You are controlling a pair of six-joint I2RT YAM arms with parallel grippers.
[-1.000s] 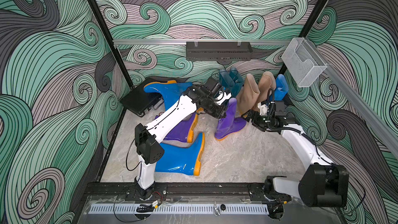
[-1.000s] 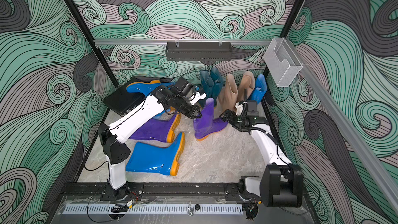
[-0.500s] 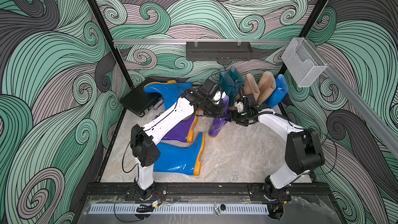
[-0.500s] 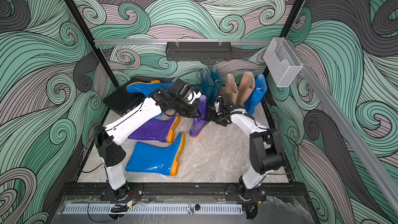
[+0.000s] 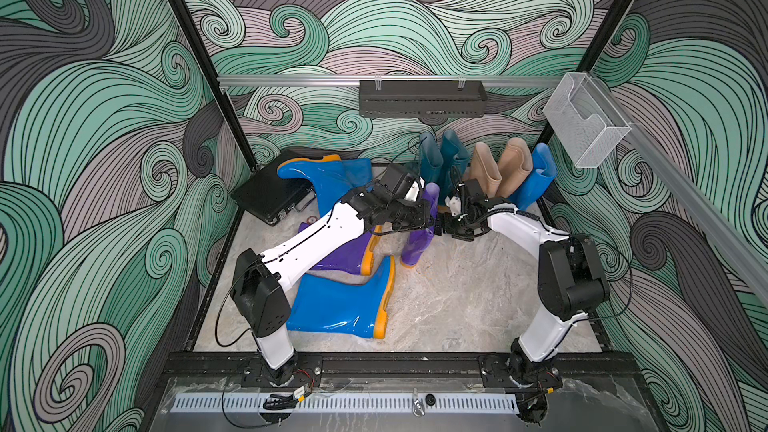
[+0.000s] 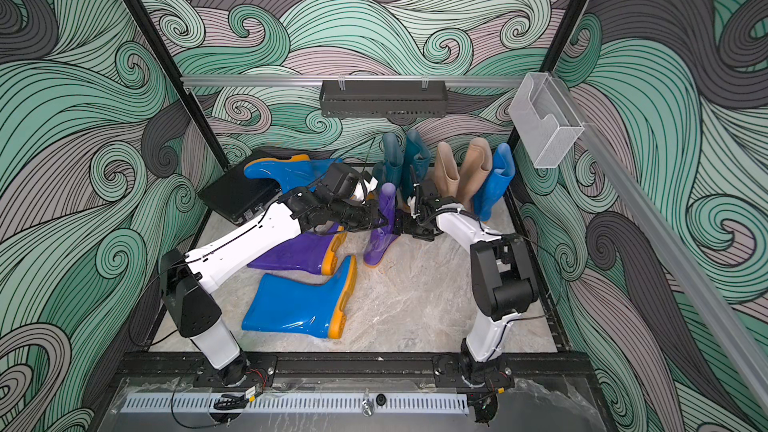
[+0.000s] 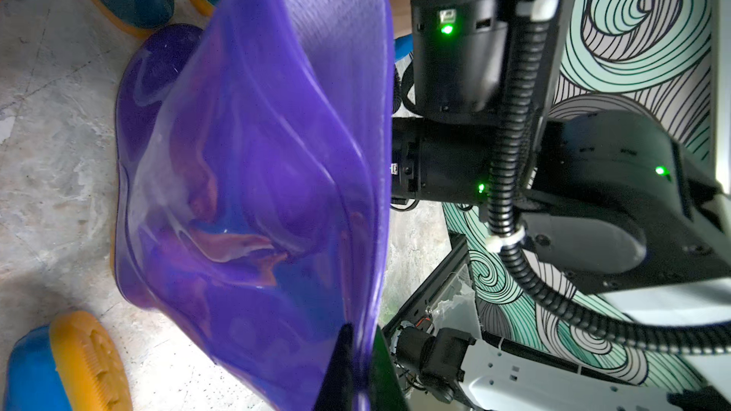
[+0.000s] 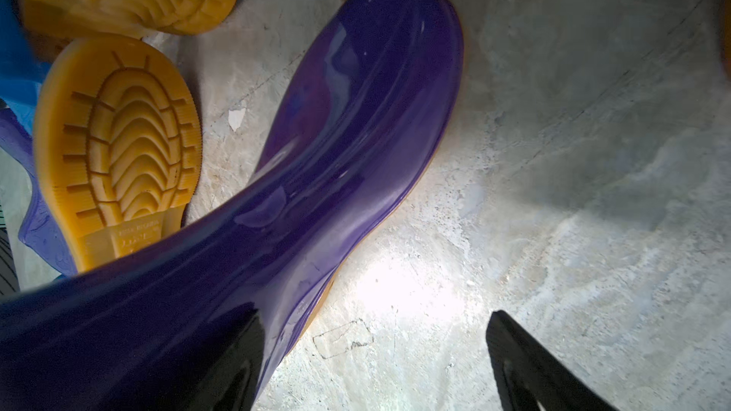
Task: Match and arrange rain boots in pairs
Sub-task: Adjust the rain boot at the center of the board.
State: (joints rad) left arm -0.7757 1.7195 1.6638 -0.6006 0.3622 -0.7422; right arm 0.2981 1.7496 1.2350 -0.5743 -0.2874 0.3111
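Observation:
A purple rain boot (image 5: 417, 243) (image 6: 380, 238) stands upright mid-floor. My left gripper (image 5: 428, 218) (image 7: 358, 369) is shut on its shaft, both fingers outside. My right gripper (image 5: 442, 226) (image 8: 379, 369) is open at the boot's right side; one finger lies against the shaft (image 8: 316, 191), the other hangs over bare floor. The second purple boot (image 5: 345, 251) lies on its side under my left arm. A blue boot (image 5: 340, 305) lies in front, another (image 5: 324, 176) at the back left. Teal boots (image 5: 440, 160), beige boots (image 5: 498, 168) and a blue boot (image 5: 538, 176) stand along the back wall.
A flat black case (image 5: 270, 197) lies in the back left corner. A black shelf (image 5: 422, 97) hangs on the back rail and a clear basket (image 5: 584, 118) on the right rail. Bare floor (image 5: 457, 292) lies front right.
My right arm has swung left from beside the beige boots to the upright purple boot. That boot has shifted left and turned, still in my left gripper.

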